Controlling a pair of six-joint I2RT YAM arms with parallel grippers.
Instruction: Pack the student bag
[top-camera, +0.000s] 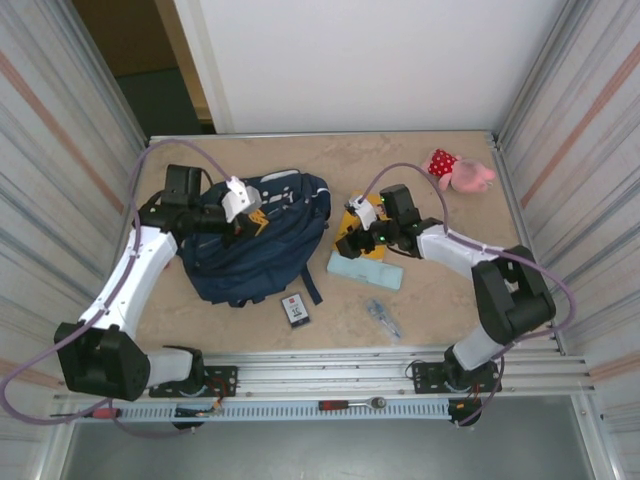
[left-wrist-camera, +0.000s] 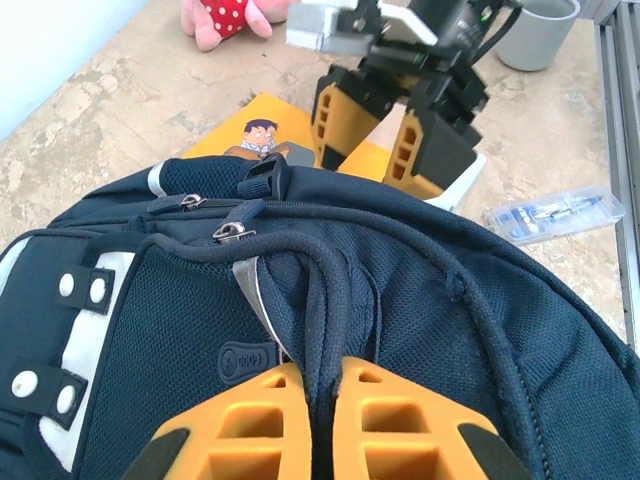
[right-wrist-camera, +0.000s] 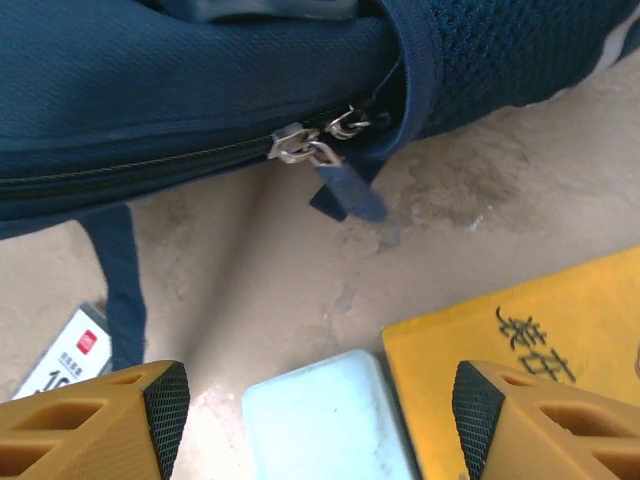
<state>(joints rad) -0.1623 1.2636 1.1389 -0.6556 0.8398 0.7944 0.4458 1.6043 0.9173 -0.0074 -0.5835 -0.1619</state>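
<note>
We are noting the left gripper (left-wrist-camera: 322, 398) pinching the student bag (left-wrist-camera: 430, 300) by its handle (left-wrist-camera: 327, 300); the right gripper (right-wrist-camera: 318, 400), at the bag's 3 o'clock, is closing.

Matt cloth (mesh panel): student bag (left-wrist-camera: 420, 330); metal zipper (right-wrist-camera: 300, 148).

The yellow book (right-wrist-camera: 540, 320) has large black Chinese characters on its cover. Two of them show in the right wrist view, but they are too unclear to read with certainty. In the left wrist view the same cover shows a drawn cartoon boy (left-wrist-camera: 260, 135), with no legible words near him. The white card (right-wrist-camera: 65, 360) has a small red label and black digits starting with "1"; the rest is cut off. The backpack (left-wrist-camera: 420, 300) has a small rubber badge (left-wrist-camera: 245, 357) whose raised marks are too small to read.
</note>
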